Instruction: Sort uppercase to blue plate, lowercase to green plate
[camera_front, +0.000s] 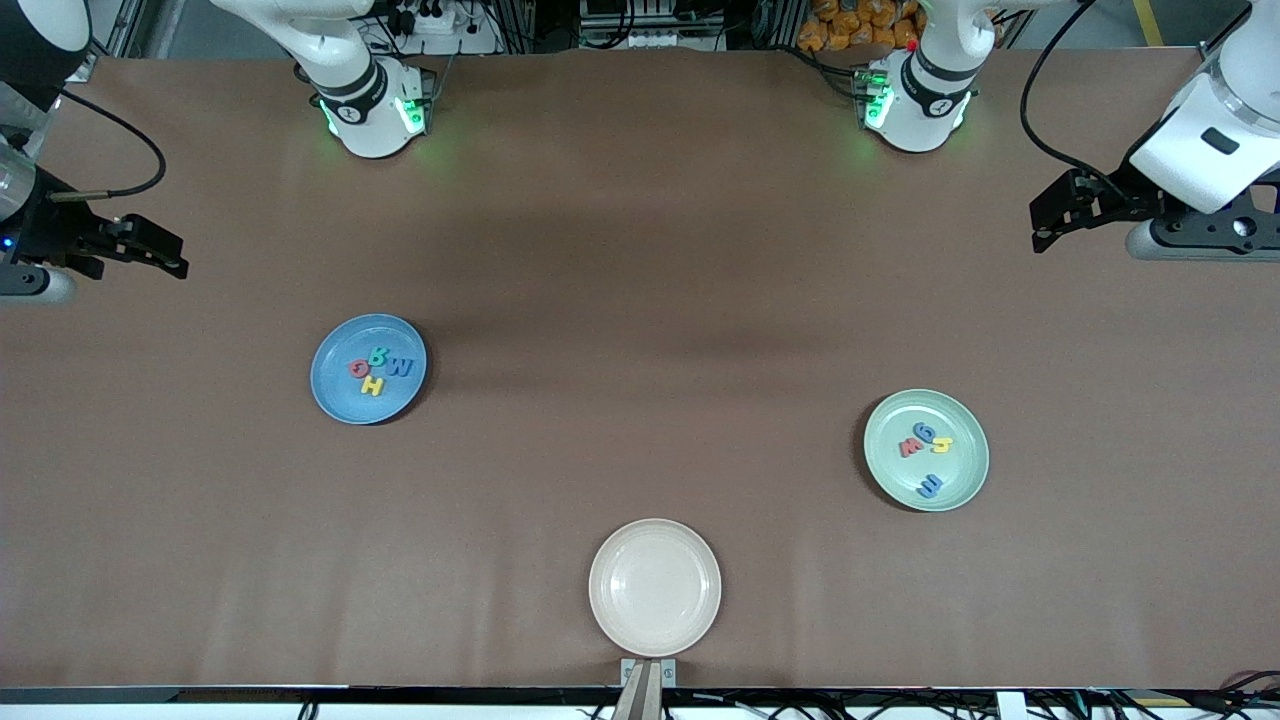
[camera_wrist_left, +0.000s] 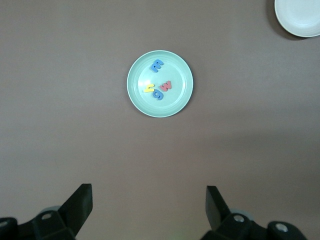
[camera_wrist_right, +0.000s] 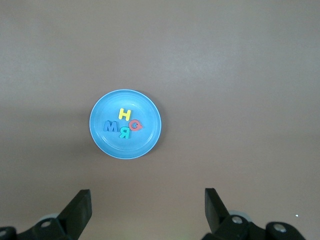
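Since all four capitals already lie in the blue plate (camera_front: 368, 369) toward the right arm's end of the worktop (camera_front: 640, 250), the sorting looks finished, and doing this step well means keeping both arms clear. Blue W (camera_front: 399, 367), green R (camera_front: 379, 355), red G (camera_front: 358, 368) and yellow H (camera_front: 372, 385) cluster there. A cream plate (camera_front: 655, 587) sits bare nearest the camera. Red w (camera_front: 911, 446), blue g (camera_front: 924, 431), yellow h (camera_front: 941, 444) and the blue m-like letter (camera_front: 930, 487) lie in the green plate (camera_front: 926, 450). Right hand (camera_front: 150, 250) and left hand (camera_front: 1060, 215) hang released over the worktop's ends, waiting.
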